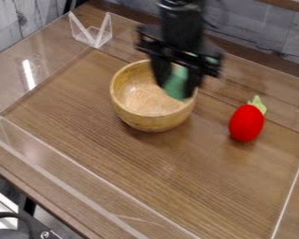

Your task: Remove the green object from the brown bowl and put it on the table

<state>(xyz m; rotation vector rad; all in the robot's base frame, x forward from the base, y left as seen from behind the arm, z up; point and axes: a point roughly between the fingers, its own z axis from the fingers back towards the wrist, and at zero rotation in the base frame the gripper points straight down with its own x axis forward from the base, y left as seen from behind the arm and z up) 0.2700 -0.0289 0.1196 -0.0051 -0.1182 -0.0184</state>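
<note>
One raised camera looks down across the table (139, 177); moderately near.

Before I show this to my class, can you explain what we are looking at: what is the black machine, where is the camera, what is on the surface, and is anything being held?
The black machine is a robot arm reaching down from the top of the picture. Its grasping end, the claw, points downward. There is one current view, taken by a camera standing in front of the table and looking down at it from above.

The surface is a dark wood-grain table with clear plastic walls around its edges. On it stands a round, light-brown wooden bowl, which looks empty inside. To its right lies a red strawberry-like toy with a green top, apart from the bowl.

The claw is shut on a mint-green block, held up in the air over the bowl's right rim, not touching the table.
</note>
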